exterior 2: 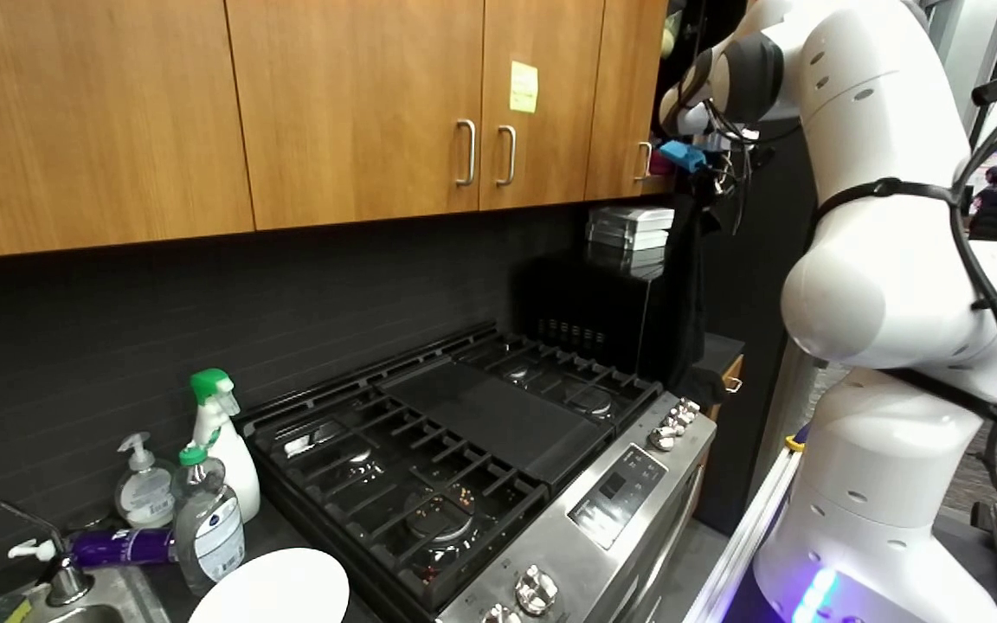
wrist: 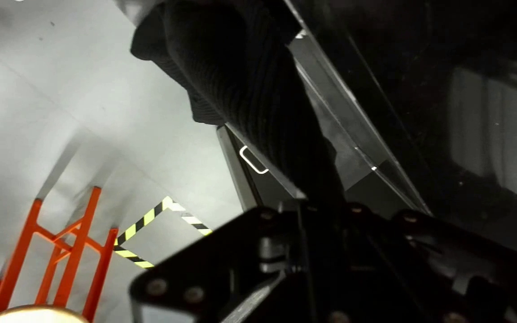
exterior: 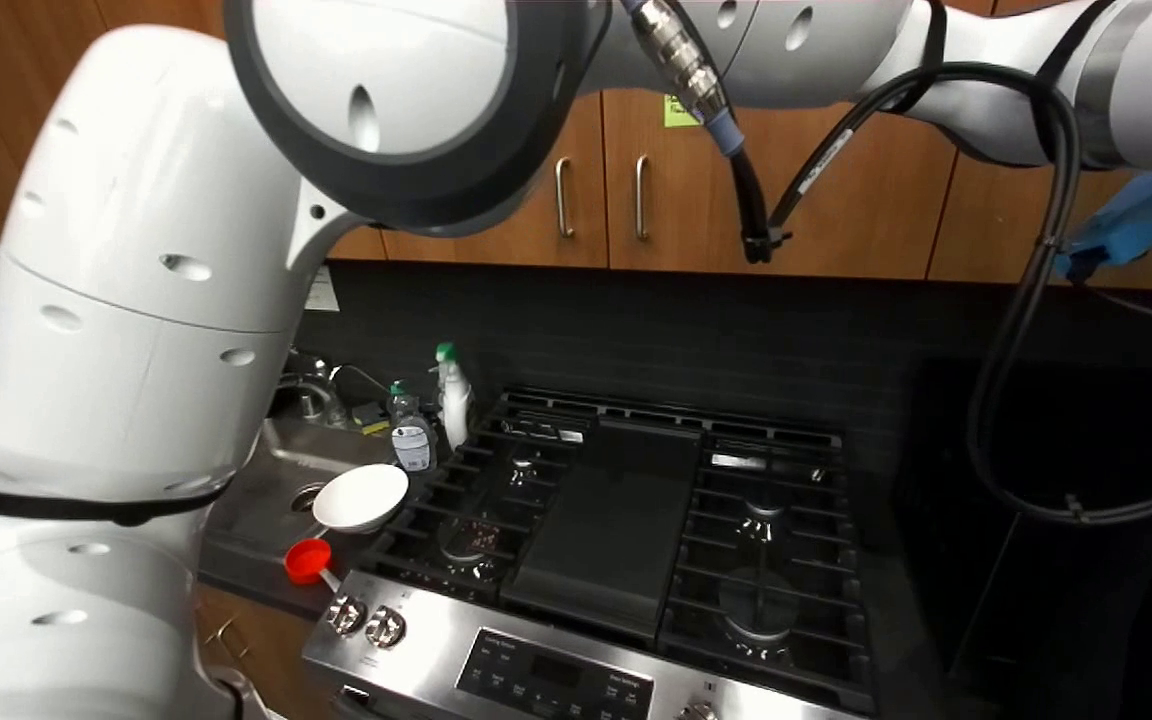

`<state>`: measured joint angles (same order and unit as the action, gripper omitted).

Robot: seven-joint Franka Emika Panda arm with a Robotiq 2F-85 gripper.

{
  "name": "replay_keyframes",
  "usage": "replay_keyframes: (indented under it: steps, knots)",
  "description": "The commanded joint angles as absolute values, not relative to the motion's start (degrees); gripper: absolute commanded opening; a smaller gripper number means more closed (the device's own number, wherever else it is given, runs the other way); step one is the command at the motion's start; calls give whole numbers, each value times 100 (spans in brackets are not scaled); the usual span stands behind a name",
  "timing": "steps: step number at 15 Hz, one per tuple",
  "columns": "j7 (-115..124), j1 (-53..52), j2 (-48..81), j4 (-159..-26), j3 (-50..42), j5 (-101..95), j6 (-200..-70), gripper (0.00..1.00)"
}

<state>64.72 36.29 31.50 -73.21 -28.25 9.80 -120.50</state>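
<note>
1. Black ribbed cloth [wrist: 249, 89] hangs from the tool [wrist: 319, 206], whose jaws are drawn narrow on it; in an exterior view it drops beside a black boxy appliance [exterior 2: 568, 290], near the gas range [exterior 2: 581, 562].
2. Step in hand, by my judgement: holding the cloth aloft. The next move seems to call for a firm pinch and slow travel, as the loose length could snag on the appliance; whether they touch, I cannot tell.
3. Counts: one cloth, one gas range, one griddle [exterior: 601, 520] on it.
4. Four bottles near the sink [exterior 2: 142, 597]: one green-headed spray bottle [exterior 2: 237, 463], one green-capped soap bottle [exterior 2: 217, 541], one pump bottle [exterior 2: 145, 497], these upright on the surface [exterior 2: 286, 523], and one purple bottle [exterior 2: 122, 547] on its side.
5. One white dish [exterior: 361, 497], one red handled cup [exterior: 306, 560]; clear boxes [exterior 2: 624, 227] stacked on the appliance, count unclear.
</note>
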Motion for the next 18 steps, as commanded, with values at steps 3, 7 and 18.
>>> replay_keyframes:
  steps: [3,7,18]
  knots:
    - [6442,3298,2399,-8266,-3022,292,-11097,1]
    - [6386,3344,1979,-8796,-2912,471,-11114,1]
    - [6075,3081,1293,-8705,-2873,-406,-10502,1]
